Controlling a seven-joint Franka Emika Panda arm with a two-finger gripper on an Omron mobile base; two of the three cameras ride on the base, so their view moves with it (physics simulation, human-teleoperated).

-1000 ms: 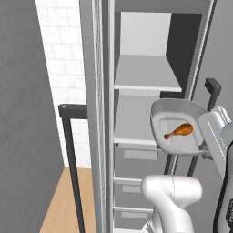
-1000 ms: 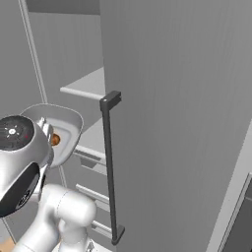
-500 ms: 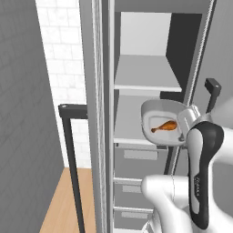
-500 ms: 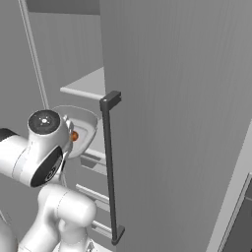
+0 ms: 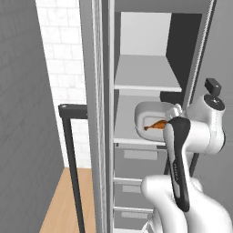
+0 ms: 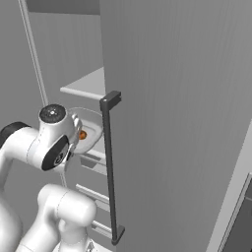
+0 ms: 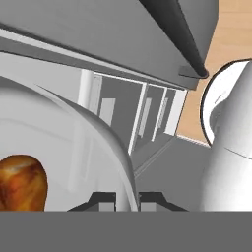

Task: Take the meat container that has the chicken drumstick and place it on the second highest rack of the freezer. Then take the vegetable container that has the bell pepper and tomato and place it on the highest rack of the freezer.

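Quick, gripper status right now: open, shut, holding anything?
Gripper: shut on the rim of the meat container, with the drumstick inside.

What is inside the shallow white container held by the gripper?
One orange-brown chicken drumstick lies in the white container. The robot's white arm covers its right part, so anything there is hidden.

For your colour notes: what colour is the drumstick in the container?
Orange-brown drumstick, clearest in the left base view.

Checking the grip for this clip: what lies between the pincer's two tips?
In the hand view, the pale rim of the meat container runs down between the tips of the pincer, which is shut on it. The chicken drumstick lies inside, left of the tips.
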